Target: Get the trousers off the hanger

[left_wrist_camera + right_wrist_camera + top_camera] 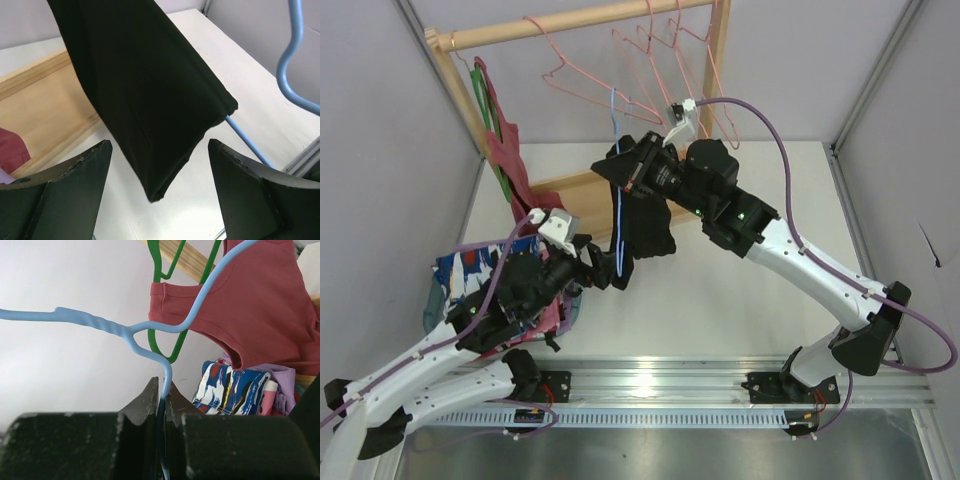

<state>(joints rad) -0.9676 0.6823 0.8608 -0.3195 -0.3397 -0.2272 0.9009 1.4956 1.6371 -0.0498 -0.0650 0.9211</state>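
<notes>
Between the clenched jaws of the right gripper (163, 390) sits the wire of the hanger (100, 322), held aloft. The left gripper (160, 145) gapes around the dangling end of the trousers (140, 85), not touching; next, I judge, it must close and draw the cloth off.

No text, label, brand, number or sign can be read in any of the views. The cloth (235, 385) beside the red garment carries a blue, white and red print, but no letters can be made out in it.
</notes>
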